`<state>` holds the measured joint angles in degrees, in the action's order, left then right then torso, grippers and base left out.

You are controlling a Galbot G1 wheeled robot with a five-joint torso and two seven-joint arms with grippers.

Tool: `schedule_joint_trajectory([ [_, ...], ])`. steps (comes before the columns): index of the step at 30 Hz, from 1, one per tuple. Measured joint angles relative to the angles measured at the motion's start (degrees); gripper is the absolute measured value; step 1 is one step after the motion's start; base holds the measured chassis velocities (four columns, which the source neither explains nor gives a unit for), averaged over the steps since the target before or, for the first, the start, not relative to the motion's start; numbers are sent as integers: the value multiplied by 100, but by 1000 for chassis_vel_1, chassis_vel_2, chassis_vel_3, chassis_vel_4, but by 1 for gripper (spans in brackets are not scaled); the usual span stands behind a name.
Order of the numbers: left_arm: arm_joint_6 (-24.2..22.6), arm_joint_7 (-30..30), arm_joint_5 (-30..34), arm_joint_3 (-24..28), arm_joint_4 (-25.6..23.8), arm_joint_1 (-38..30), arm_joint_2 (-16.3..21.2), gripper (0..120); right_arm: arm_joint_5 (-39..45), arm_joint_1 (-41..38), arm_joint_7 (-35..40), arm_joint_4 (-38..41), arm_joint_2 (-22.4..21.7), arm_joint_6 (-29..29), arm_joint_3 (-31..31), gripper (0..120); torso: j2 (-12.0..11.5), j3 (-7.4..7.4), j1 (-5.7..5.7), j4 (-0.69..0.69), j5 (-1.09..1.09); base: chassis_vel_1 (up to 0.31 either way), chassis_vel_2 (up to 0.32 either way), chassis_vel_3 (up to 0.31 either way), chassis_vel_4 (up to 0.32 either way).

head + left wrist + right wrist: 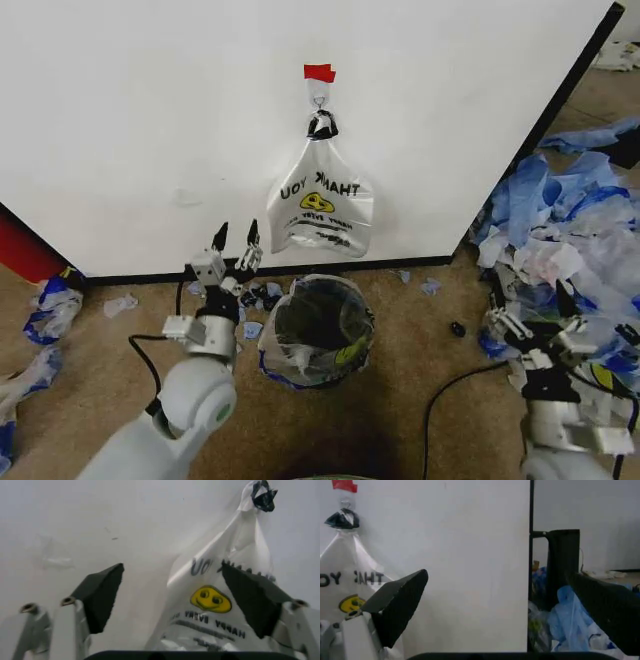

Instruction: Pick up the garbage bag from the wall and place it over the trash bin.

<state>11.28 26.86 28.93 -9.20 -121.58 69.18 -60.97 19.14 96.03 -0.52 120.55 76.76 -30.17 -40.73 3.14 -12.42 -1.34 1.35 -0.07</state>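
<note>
Head view, wall: the wall point(150, 120) fills the upper frame, with a black base strip along the floor.
Head view, bag: the garbage bag point(321, 205) hangs at upper centre from a hook under a red tape patch point(319, 72); its top knot looks black, its print reads mirrored, with a yellow smiley.
Head view, bin: the trash bin point(318, 325) stands on the floor just below the bag, already lined with clear plastic.
Head view, left gripper: the left gripper point(234, 240) is raised left of the bag's lower edge, fingers spread, holding nothing.
Head view, right gripper: the right gripper point(528, 300) sits low at right, fingers apart and empty, over the plastic scraps point(570, 220).
Left wrist view: both dark fingers point(102, 594) stand wide apart; the bag hangs beyond them against the wall, apart from them.
Right wrist view: fingers point(400, 603) released; bag at the frame's left edge, wall's edge at centre.
</note>
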Motion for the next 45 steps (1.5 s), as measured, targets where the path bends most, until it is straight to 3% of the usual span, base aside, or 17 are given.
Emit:
schedule_joint_trajectory([
  [5,73,-24,-53,-79,-44,237,-65,100,84,-121,-113,-22,-47,-33,149,100,0,-1,0,-1,0,0,0,0,0],
  [45,73,-17,-13,-187,-160,293,42,100,209,-173,-152,-12,-129,42,200,100,-1,-1,-1,0,0,0,0,0,0],
])
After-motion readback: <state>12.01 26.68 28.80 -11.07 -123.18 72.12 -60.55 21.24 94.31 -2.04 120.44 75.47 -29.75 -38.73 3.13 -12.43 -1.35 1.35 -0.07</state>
